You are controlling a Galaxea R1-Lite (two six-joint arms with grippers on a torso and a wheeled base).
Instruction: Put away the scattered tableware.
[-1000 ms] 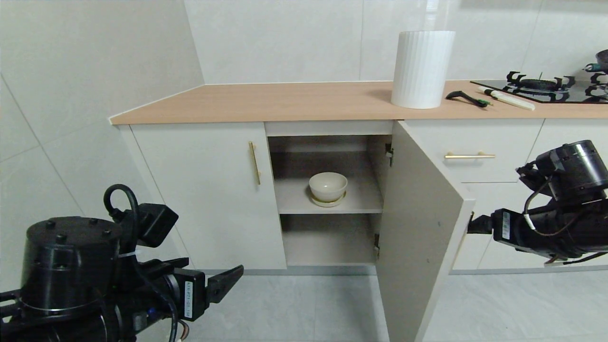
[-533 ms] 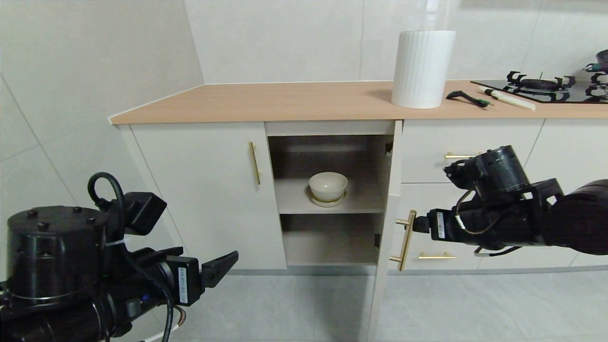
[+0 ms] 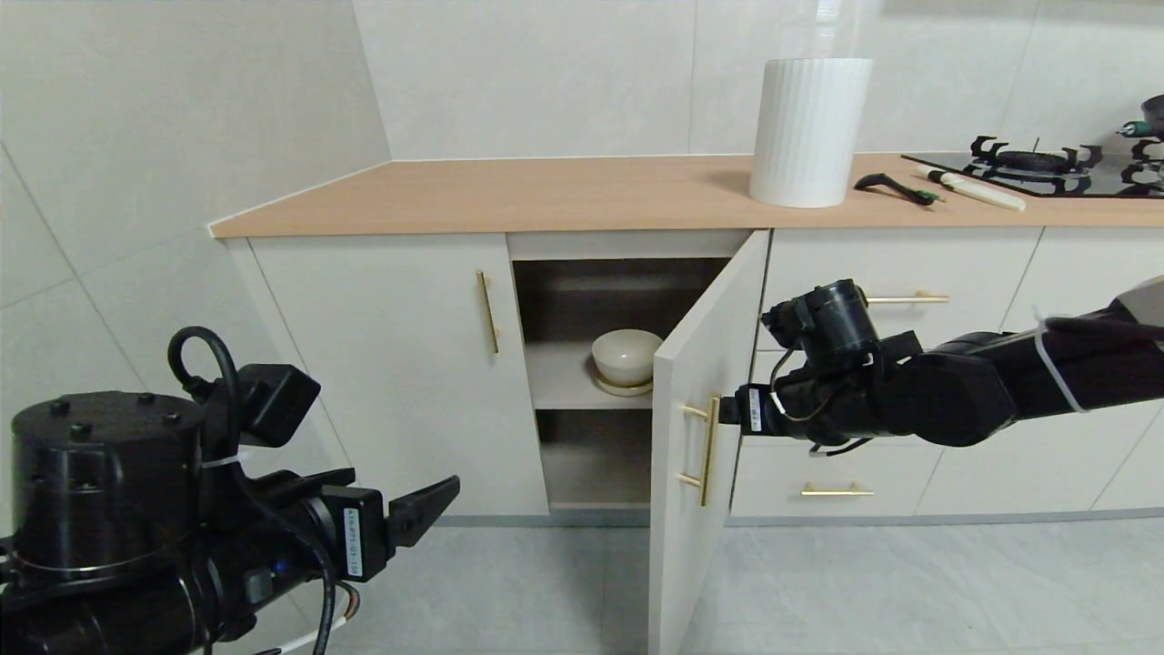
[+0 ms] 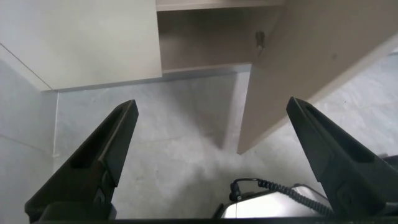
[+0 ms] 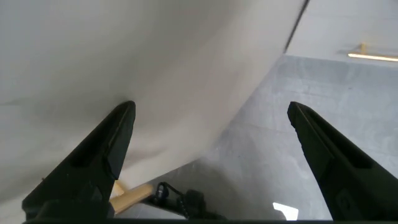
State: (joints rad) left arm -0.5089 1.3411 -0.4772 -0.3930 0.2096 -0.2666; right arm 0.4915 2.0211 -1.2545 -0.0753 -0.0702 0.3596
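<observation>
Mid-frame in the head view, we see the right gripper (image 3: 725,416) level with the brass handle (image 3: 706,448) of the cupboard door (image 3: 696,364), on the door's outer face. Its own wrist view shows the fingers spread wide, pinching nothing, with the pale door panel close in front and the handle bar near the frame's lower left. The handle runs vertically, close to the door's free edge. The door hangs from hinges on the right of the opening and stands about half shut, its free edge angled toward the lower centre of the frame.

Behind the door, at centre frame, the bowl (image 3: 623,355) sits on a saucer (image 3: 627,388) on the cupboard's upper shelf (image 3: 564,387), partly screened by the door's edge. Both are well inside the opening, so we judge the tableware stowed and the door the job in hand.

The relation that matters is that the door lies directly ahead of the right gripper, toward frame left. We expect a push along that line would carry the free edge to the cupboard front.

The left gripper (image 3: 436,502) hangs at lower left, fingers apart and empty, well apart from the door, so the right arm is clearly the nearer.

At upper right on the bench (image 3: 546,196), a dark tool (image 3: 896,188) and a pale utensil (image 3: 968,188) lie beside the hob.
</observation>
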